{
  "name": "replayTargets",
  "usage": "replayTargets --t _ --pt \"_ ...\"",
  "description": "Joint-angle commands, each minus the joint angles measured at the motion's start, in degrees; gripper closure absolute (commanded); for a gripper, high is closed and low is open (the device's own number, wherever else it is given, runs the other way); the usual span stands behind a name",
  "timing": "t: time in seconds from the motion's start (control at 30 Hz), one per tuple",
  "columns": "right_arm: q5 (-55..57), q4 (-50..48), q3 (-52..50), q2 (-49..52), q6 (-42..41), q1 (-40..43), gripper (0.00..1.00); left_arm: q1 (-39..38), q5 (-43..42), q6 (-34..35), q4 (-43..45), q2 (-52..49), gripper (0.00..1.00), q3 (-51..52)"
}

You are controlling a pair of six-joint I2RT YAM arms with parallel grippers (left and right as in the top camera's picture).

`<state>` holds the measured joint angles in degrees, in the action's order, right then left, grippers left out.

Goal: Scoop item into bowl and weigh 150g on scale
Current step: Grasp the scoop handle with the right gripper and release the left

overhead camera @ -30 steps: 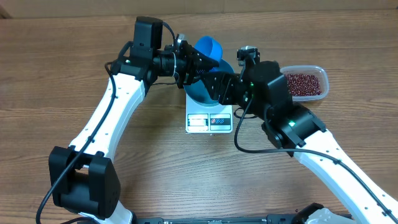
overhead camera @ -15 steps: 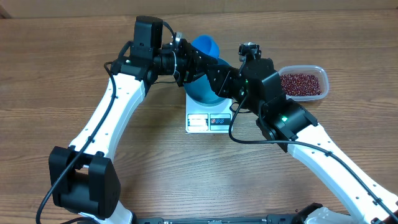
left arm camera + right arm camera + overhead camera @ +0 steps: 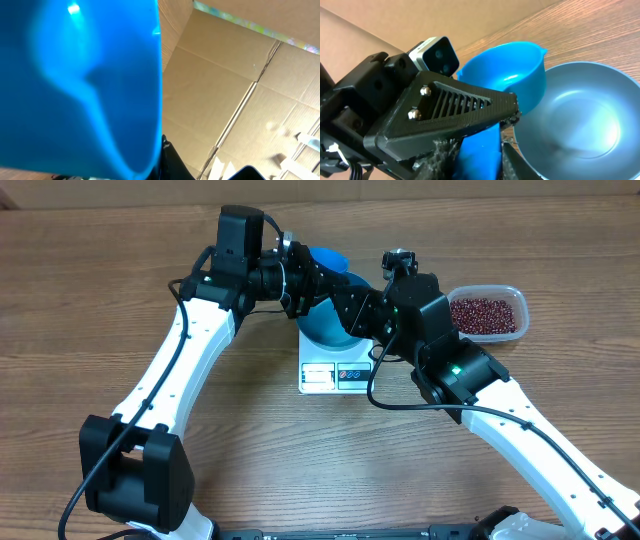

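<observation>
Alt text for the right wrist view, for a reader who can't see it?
An empty blue scoop sits tilted beside the rim of a wide blue bowl that also looks empty, its handle running down between the black fingers of the right gripper. The left arm's camera faces in from the upper left.

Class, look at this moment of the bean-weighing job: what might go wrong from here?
1. The left claw and the right claw both crowd the blue scoop right above the bowl. A tug between them may drop the scoop or nudge the bowl off the scale.
2. The right arm lies close beside the tub of beans, so swinging towards it might knock it.
</observation>
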<state>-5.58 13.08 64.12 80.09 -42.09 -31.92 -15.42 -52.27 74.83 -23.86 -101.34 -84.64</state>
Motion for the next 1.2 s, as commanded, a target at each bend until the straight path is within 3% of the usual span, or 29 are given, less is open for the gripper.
replayTargets --t 0.0,0.3,0.53,0.73,0.93,1.07,1.17 --pt "-0.48 -0.11 0.83 0.31 0.00 -0.26 0.67 -0.74 0.22 -1.79 0.90 1.81 0.95 -1.14" --pt "-0.52 0.42 0.76 0.39 -12.96 -0.09 0.60 -0.68 0.17 -10.95 8.41 1.81 0.96 -1.14" --pt "-6.10 -3.58 0.79 0.28 -13.64 1.90 0.59 -0.55 -1.01 -19.65 13.18 1.81 0.96 -1.14" --pt "-12.83 -7.89 0.76 0.28 -17.16 6.25 0.59 1.01 -6.80 -18.12 24.92 1.81 0.96 -1.14" --pt "-15.61 -11.93 0.76 0.28 -19.76 7.93 0.63 0.96 -7.32 -16.22 27.21 1.81 0.96 -1.14" --pt "-15.52 -14.88 0.76 0.28 -22.67 8.09 0.74 0.68 -8.26 -13.68 30.38 1.81 0.96 -1.14" --pt "-15.56 -16.17 0.76 0.28 -22.67 8.33 0.76 0.76 -9.09 -8.39 35.87 1.81 0.96 -1.14"
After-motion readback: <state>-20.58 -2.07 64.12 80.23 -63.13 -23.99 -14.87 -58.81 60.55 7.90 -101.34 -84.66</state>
